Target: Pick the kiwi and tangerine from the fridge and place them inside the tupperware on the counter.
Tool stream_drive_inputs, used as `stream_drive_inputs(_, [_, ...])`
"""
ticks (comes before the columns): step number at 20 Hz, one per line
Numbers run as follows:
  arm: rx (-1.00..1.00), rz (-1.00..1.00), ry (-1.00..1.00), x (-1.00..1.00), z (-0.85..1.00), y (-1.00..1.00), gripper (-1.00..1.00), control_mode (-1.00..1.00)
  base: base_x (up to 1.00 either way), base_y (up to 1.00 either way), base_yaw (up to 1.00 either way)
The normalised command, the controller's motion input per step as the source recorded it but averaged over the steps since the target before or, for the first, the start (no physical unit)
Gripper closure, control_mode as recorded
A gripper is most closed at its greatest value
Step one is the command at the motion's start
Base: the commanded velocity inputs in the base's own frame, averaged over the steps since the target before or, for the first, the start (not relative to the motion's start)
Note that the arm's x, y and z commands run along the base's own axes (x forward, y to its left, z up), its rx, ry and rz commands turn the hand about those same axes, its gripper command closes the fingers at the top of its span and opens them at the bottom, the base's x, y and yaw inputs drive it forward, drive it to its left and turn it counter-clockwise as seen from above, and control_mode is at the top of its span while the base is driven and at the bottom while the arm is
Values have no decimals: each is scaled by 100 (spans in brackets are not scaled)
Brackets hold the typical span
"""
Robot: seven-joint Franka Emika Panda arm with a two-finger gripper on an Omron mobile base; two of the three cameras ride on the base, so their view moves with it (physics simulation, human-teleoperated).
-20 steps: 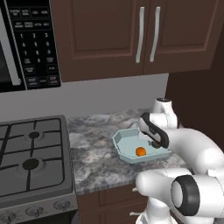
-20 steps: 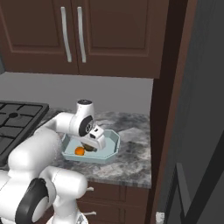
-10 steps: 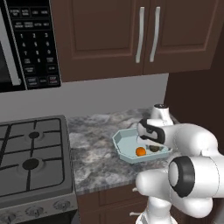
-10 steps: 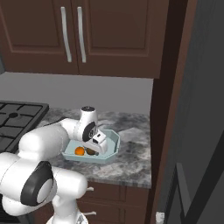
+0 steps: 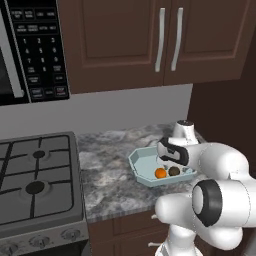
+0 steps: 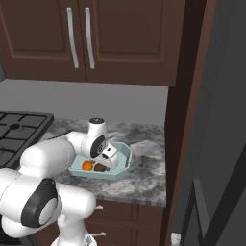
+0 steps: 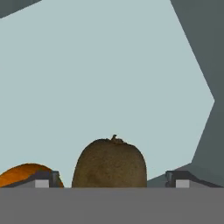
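Kiwi (image 7: pixel 109 162) and tangerine (image 7: pixel 26 175) in tupperware (image 7: pixel 109 78), fingers (image 7: pixel 43 178) spread

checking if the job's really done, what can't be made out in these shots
- Kiwi underside: hand view, cut off by the bottom band, so contact with the tray floor is unseen.
- Tangerine: hand view, mostly behind a finger tip and the edge.
- Gripper: left base view, fingers hidden behind the arm's wrist.
- Tray's right end: left base view, covered by the arm.
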Motion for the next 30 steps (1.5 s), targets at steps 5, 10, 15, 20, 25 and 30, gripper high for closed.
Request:
stream_drive_inputs(5, [0, 0, 0, -15, 50, 0, -100, -100, 0, 0, 0])
stream_drive_inputs(10, [0, 0, 0, -37, 49, 1, -100, -100, 0, 0, 0])
stream_drive_inputs(15, [0, 7, 0, -47, 48, 10, -100, -100, 0, 0, 0])
stream_drive_inputs(20, [0, 16, 0, -62, 42, 17, -100, -100, 0, 0, 0])
stream_drive_inputs(25, [0, 21, 0, -67, 42, 17, -100, -100, 0, 0, 0])
stream_drive_inputs(30, [0, 22, -3, -70, 45, 15, -100, -100, 0, 0, 0])
